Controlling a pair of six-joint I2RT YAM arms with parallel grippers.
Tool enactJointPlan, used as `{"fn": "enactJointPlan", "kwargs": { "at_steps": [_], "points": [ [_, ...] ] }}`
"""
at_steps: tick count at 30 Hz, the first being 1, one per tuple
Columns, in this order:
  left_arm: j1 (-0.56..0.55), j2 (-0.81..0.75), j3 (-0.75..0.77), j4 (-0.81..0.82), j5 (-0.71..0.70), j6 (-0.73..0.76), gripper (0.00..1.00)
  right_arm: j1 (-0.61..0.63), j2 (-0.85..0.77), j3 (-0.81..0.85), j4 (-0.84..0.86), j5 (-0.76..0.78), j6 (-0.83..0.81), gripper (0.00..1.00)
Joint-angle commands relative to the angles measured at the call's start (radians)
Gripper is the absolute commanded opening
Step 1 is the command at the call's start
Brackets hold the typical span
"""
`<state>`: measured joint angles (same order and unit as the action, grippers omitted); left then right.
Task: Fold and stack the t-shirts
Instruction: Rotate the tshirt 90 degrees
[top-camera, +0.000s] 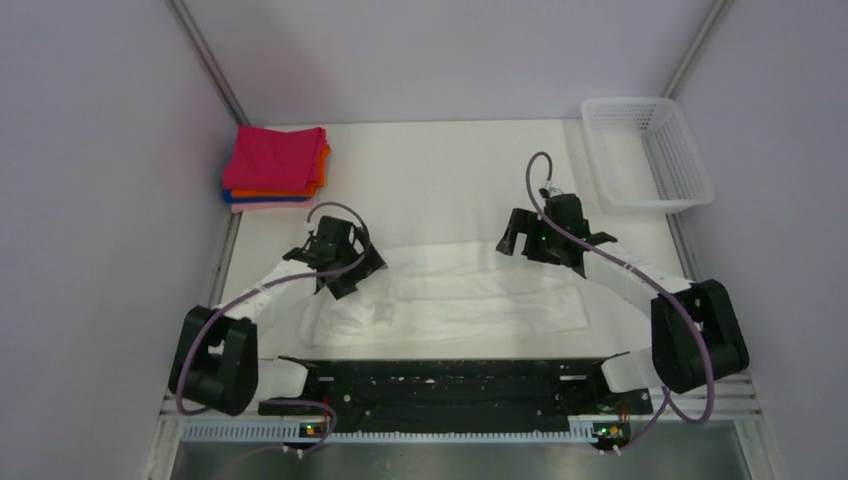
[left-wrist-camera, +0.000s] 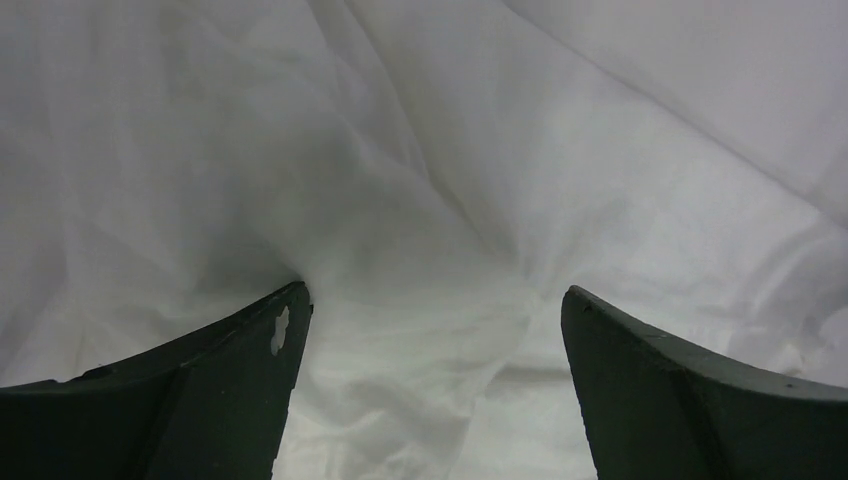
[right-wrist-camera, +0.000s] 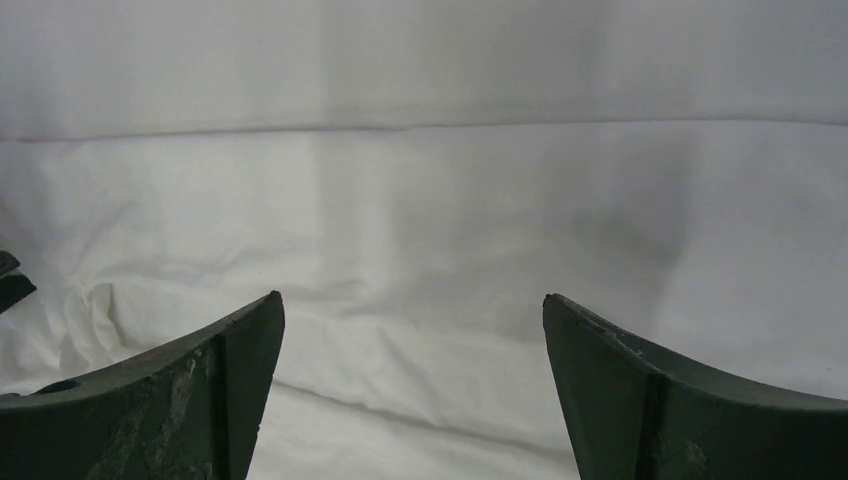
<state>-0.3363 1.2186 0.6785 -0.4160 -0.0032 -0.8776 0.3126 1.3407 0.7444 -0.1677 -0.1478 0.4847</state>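
A white t-shirt (top-camera: 460, 295) lies folded into a long band across the near middle of the table. My left gripper (top-camera: 340, 262) hovers over its left end, jaws wide apart; the left wrist view shows wrinkled white cloth (left-wrist-camera: 430, 250) between and below the fingers, nothing pinched. Over the band's upper right edge my right gripper (top-camera: 545, 240) stands open too, and its wrist view shows smooth white cloth (right-wrist-camera: 420, 230) with a fold line under the gap. A stack of folded t-shirts (top-camera: 275, 165), magenta on top with orange, blue and pink edges showing, sits at the back left.
A white plastic mesh basket (top-camera: 648, 152) stands at the back right corner. Grey walls close in the table on both sides, and a black rail (top-camera: 450, 385) runs along the near edge between the arm bases.
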Motion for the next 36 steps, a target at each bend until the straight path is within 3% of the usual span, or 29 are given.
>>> {"fn": "enactJointPlan", "kwargs": {
  "at_steps": [1, 5, 8, 15, 18, 22, 28, 33, 36],
  "points": [
    [0.066, 0.193, 0.02, 0.191, 0.064, -0.082, 0.99, 0.045, 0.1, 0.03, 0.062, -0.003, 0.016, 0.99],
    [0.101, 0.428, 0.25, 0.19, -0.014, -0.076, 0.99, 0.058, 0.154, 0.018, 0.014, 0.032, 0.015, 0.99],
    [0.107, 0.665, 0.536, 0.13, -0.007, -0.069, 0.99, 0.094, 0.152, -0.014, -0.037, 0.045, -0.002, 0.99],
    [0.087, 1.273, 1.367, 0.062, 0.191, -0.166, 0.99, 0.241, 0.071, -0.084, -0.085, -0.146, -0.043, 0.99],
    [0.057, 1.47, 1.647, 0.175, 0.283, -0.299, 0.99, 0.321, 0.067, -0.07, -0.059, -0.275, -0.067, 0.99],
    [0.011, 1.566, 1.716, 0.486, 0.271, -0.448, 0.99, 0.404, 0.039, -0.034, 0.012, -0.345, -0.121, 0.99],
    [-0.001, 1.582, 1.753, 0.57, 0.179, -0.448, 0.99, 0.41, -0.024, -0.02, 0.019, -0.328, -0.16, 0.99],
    [0.003, 1.515, 1.79, 0.534, 0.226, -0.365, 0.99, 0.408, -0.115, -0.001, -0.034, -0.073, -0.115, 0.99],
    [0.003, 1.401, 1.762, 0.487, 0.27, -0.286, 0.99, 0.37, -0.167, 0.001, -0.076, -0.006, -0.059, 0.99]
  ]
}}
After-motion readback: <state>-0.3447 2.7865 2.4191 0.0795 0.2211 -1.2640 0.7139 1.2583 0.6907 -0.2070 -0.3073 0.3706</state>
